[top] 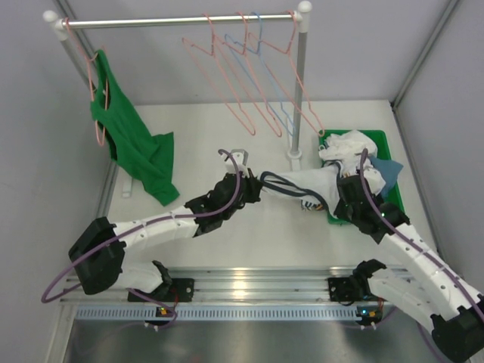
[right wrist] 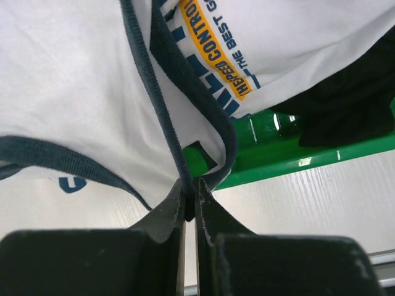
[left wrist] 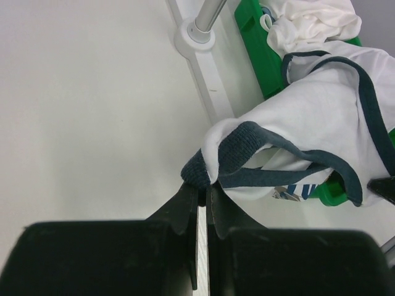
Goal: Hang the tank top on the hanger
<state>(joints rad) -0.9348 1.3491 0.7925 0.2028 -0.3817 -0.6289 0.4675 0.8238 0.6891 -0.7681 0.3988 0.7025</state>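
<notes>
Left gripper (left wrist: 200, 194) clamped on ribbed navy strap trim, right gripper (right wrist: 190, 188) pinching thin navy binding. Tank top (top: 299, 184), soft white knit, hangs stretched L-R btwn them, right end over glossy green bin (top: 392, 155). Thin pink wire hanger (top: 224, 83), triangular, on metal rail (top: 174, 21), well apart.

white desk (top: 227, 227), matte. on it: green tray (top: 380, 136) far right; rack's round foot (top: 295, 160) just left of tray; 2nd rack foot (top: 127, 185) at left, green tank top (top: 144, 155) hem draped beside it.
</notes>
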